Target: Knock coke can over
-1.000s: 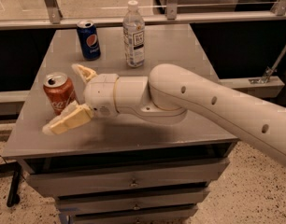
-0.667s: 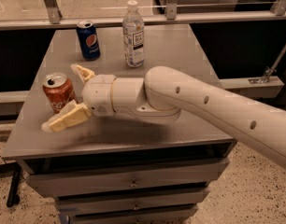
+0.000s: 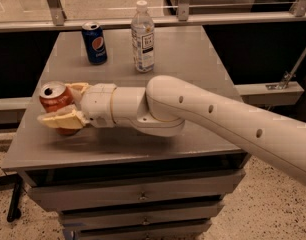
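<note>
Camera view, sole view on record.

Work surface: a grey metal bench (image 3: 193, 49) with drawers (image 3: 143, 196) beneath its front edge. A railing (image 3: 218, 18) runs behind the back edge.

Task item: the coke can (image 3: 53, 98) stands close to the left edge of the bench, in its front half. It is on its base with the silver top and opening facing up, and appears upright.

Tool: the gripper (image 3: 57, 105) is at the can, low over the bench near the left edge. Its cream fingers (image 3: 63, 119) are spread apart and lie one on either side of the can. One is on the side toward the back edge, and the other is on the side toward the front edge, crossing in front of the can's lower body. Whether either finger actually presses on the can cannot be determined.

Arm: the white arm (image 3: 218, 119) enters from beyond the front right corner and reaches across the front half of the bench to the can.

Other items: a blue Pepsi can (image 3: 94, 43) stands upright near the back left corner. A clear plastic bottle (image 3: 143, 36) with a white cap stands upright just to its right along the back edge. Both are well apart from the gripper.
</note>
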Motion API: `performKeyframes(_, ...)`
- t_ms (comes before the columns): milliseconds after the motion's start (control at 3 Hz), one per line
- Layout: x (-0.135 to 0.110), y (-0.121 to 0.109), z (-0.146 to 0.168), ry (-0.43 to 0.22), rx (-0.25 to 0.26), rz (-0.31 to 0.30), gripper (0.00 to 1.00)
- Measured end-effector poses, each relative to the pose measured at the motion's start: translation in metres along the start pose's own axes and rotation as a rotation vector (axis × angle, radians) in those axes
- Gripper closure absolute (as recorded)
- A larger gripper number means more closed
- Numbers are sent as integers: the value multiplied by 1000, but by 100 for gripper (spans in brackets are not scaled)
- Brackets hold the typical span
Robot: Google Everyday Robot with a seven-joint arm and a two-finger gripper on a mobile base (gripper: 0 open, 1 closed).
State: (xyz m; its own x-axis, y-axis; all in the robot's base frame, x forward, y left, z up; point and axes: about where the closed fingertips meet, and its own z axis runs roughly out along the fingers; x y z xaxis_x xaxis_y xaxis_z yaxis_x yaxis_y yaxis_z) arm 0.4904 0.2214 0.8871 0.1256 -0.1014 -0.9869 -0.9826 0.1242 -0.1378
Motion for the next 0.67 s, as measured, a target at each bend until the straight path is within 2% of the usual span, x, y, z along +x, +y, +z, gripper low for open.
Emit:
performKeyframes(333, 4, 3, -5, 18, 1, 8, 64)
performKeyframes(667, -1, -1, -21, 71, -12, 2, 88)
